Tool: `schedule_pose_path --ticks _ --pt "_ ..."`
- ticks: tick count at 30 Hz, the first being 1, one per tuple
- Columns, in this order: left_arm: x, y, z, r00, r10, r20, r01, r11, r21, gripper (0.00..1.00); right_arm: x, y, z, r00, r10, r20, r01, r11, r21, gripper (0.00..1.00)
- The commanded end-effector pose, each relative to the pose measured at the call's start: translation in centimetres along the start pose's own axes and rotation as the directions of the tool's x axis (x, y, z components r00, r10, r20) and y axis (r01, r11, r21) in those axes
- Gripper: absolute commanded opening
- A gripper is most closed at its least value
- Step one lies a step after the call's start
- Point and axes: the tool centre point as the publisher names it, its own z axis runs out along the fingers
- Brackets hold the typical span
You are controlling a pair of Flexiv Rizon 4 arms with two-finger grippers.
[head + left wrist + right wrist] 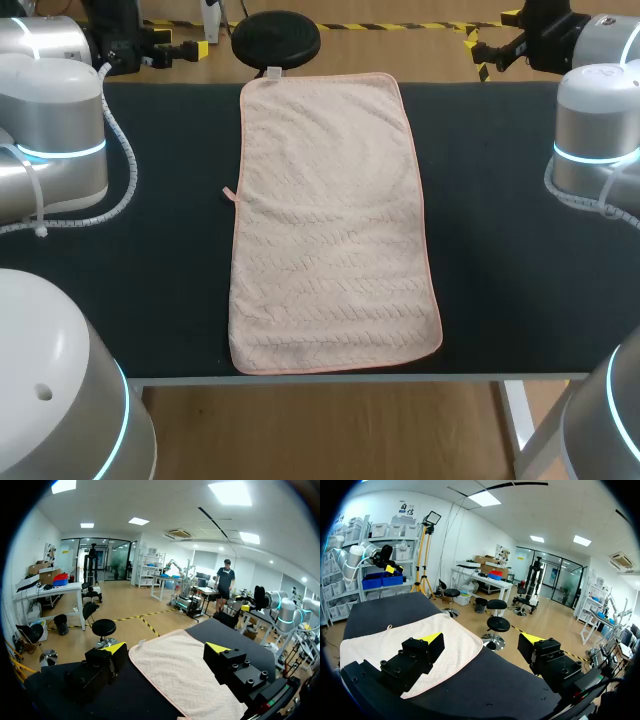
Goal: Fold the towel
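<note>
A pale pink towel is being shown lying flat and fully spread down the centre of the dark bench. Its long sides are running from the upper middle of the frame to the lower middle. The far short edge is lying at the bench's far edge, and the near short edge is lying just inside the front edge. The lower right corner is being flared slightly outward. A small loop is sticking out from the towel's left hem. Wide strips of bare bench surface are being left on either side of the towel.

The left arm is being held at the left of the frame and the right arm at the right, both off the cloth. In the left wrist view, the left end effector is being held spread above the bench, pinching nothing, with a towel corner ahead between its fingers. In the right wrist view, the right end effector is likewise being held spread with nothing in its grasp, one finger hanging over the towel's edge.
</note>
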Motion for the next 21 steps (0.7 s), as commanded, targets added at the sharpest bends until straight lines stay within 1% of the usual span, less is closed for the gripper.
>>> schedule_pose_path --ticks 1,17,18,19,20,21 --pt "0.04 0.08 0.02 1.000 0.000 0.003 0.000 1.000 0.003 1.00 -0.06 0.02 0.01 1.000 0.000 -0.001 0.000 1.000 0.002 1.00" --pt "0.04 0.08 0.02 1.000 0.000 0.003 0.000 1.000 0.003 1.00 -0.06 0.02 0.01 1.000 0.000 -0.001 0.000 1.000 0.002 1.00" --pt "0.15 0.21 0.15 0.999 0.039 -0.008 -0.039 0.999 -0.028 1.00 0.07 0.02 0.14 0.999 -0.045 -0.016 0.046 0.999 0.027 1.00" --pt "0.42 0.34 0.32 0.996 0.085 -0.027 -0.087 0.994 -0.073 1.00 0.29 0.02 0.44 0.992 -0.117 -0.034 0.120 0.990 0.079 1.00" --pt "0.51 0.41 0.40 0.994 0.102 -0.038 -0.105 0.990 -0.097 1.00 0.45 -0.03 0.63 0.983 -0.174 -0.062 0.180 0.977 0.114 1.00" --pt "0.67 0.58 0.57 0.989 0.137 -0.058 -0.144 0.979 -0.141 1.00 0.56 -0.07 0.75 0.975 -0.207 -0.079 0.216 0.968 0.132 1.00"
